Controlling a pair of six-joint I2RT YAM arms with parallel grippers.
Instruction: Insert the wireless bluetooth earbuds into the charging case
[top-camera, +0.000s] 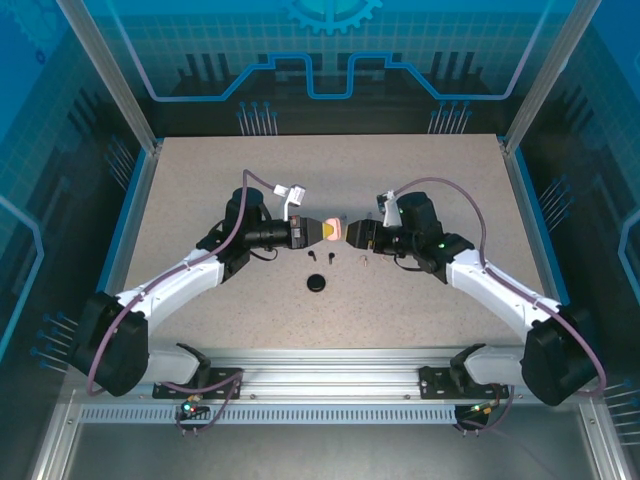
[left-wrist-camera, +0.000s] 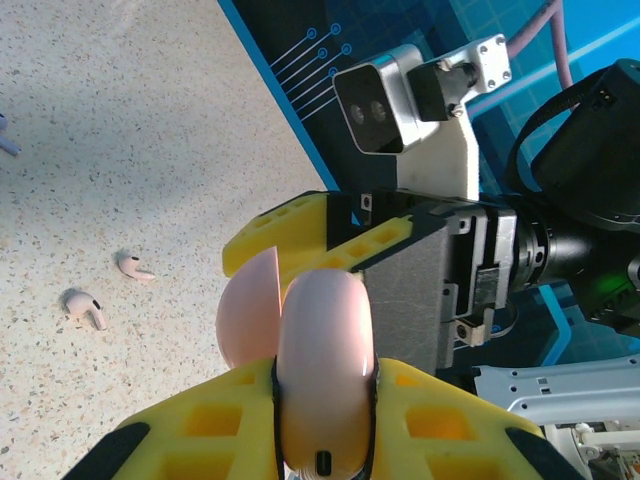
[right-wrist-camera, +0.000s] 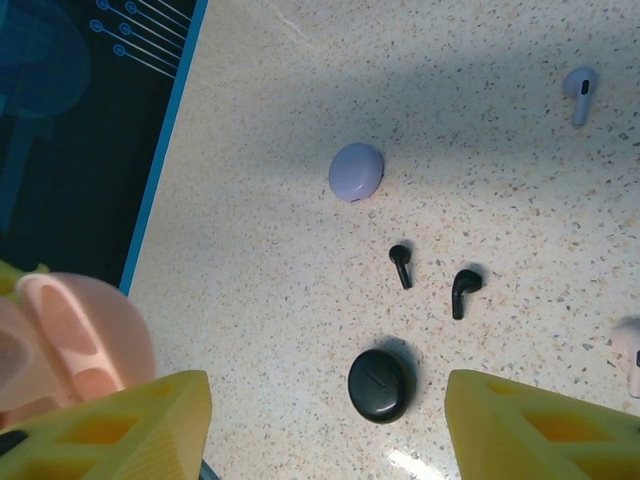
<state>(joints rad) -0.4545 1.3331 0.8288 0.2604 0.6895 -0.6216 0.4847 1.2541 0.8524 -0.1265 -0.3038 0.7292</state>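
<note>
Blue-lit panels wall in a pale speckled surface (top-camera: 200, 180), and both arms meet over its middle. The left pincer (top-camera: 322, 230) is pressed onto the pale pink case (left-wrist-camera: 325, 370), pinching it by its edges and holding it clear of the surface. The case is hinged open, with the lid (left-wrist-camera: 248, 320) standing aside. Held this way, I judge, the sockets face the other arm and the case cannot skid while a bud is pushed in.

The right pincer (right-wrist-camera: 328, 400) is spread with nothing between its fingers, and 1 finger sits just beside the open case. That leaves it free to go for a bud.

The 2 pale pink earbuds (left-wrist-camera: 133, 266) lie loose on the surface just near of the meeting pincers, close together but not touching. Left of them lie 2 black earbuds (right-wrist-camera: 401, 265), with the shut black case (right-wrist-camera: 380, 385) nearer. A shut lavender case (right-wrist-camera: 356, 171) and 1 lavender earbud (right-wrist-camera: 579, 92) rest apart from these.

The open case's sockets look empty, so the pink pair is the likely first pick.
</note>
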